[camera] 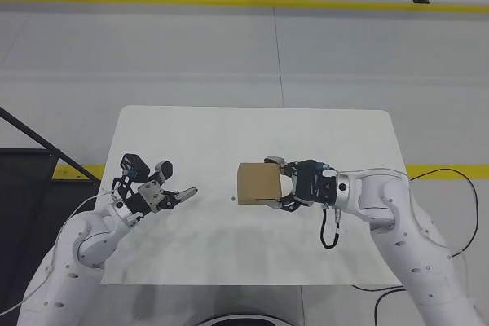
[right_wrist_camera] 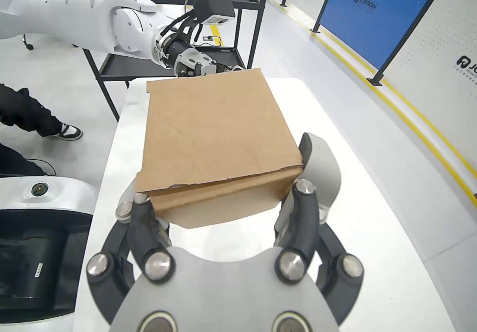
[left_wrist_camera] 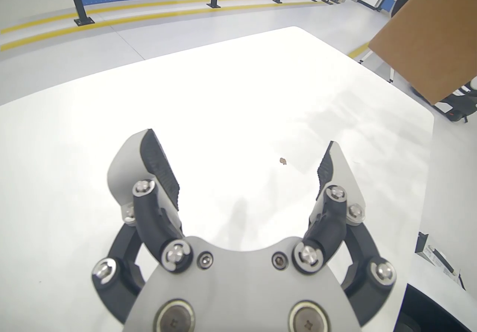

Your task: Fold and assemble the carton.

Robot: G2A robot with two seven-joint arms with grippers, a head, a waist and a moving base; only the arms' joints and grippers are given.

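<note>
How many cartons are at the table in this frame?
1. The carton is over the middle of the table, held in the right gripper. The left gripper is open and holds nothing. None seems hidden.

Brown carton (camera: 257, 184), folded boxlike, at table (camera: 228, 134) centre.

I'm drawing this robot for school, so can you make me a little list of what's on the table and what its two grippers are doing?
table: white, with the arms over it
carton: brown, folded into a box shape, near the table's middle
right gripper: shut on the carton, a finger on each side
left gripper: open, holding nothing, apart from the carton
scrap: tiny, brown, lying on the table in front of the left gripper
</note>
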